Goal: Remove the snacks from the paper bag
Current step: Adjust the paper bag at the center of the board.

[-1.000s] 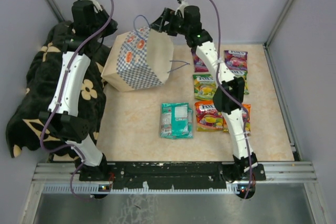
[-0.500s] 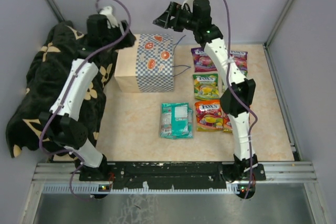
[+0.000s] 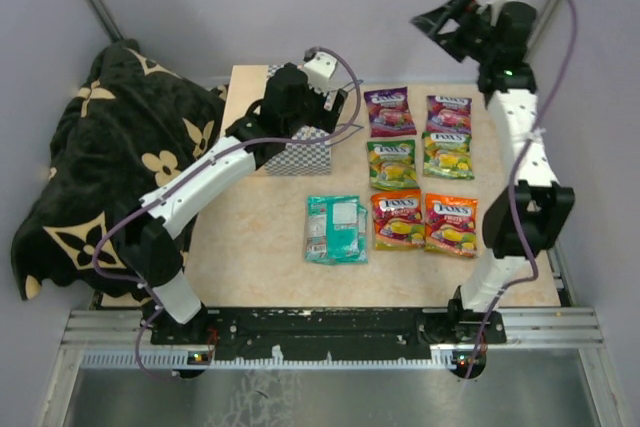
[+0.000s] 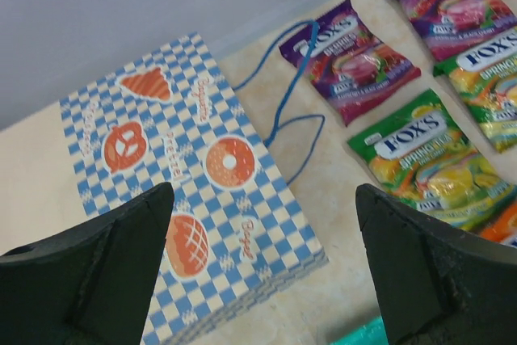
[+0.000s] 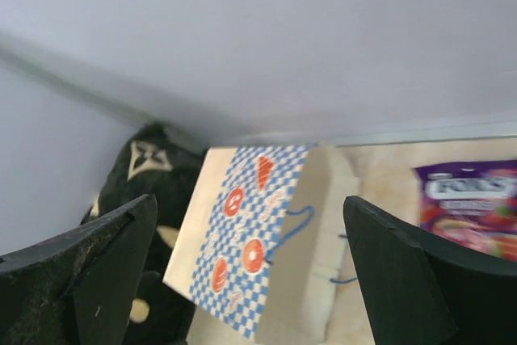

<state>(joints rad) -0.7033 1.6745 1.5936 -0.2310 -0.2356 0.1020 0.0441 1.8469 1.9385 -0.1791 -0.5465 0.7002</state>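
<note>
The beige table (image 3: 260, 247) fills the middle of the overhead view. A black patterned blanket (image 3: 110, 167) is heaped along its left edge.

The paper bag (image 4: 194, 199) lies flat at the upper left of the table with a checkered side up. Its long axis runs roughly left to right, the tan part to the upper left. The blue cord handles (image 4: 287, 111) trail right towards the snacks (image 3: 398, 219). From above, the left arm hides much of the bag, and its mouth cannot be made out.

The left pincer (image 4: 262, 199) hangs over the bag, spread wide and gripping nothing. It does not touch the bag. The right pincer (image 3: 442, 25) is raised at the upper right, also wide apart and empty.

Six snacks lie in two columns right of the bag: purple packets (image 3: 388, 112) at the top, green-yellow packets (image 3: 392, 164) in the middle, orange-red packets (image 3: 451, 224) lowest. A teal packet (image 3: 335, 229) lies left of these, possibly stacked on another.
</note>
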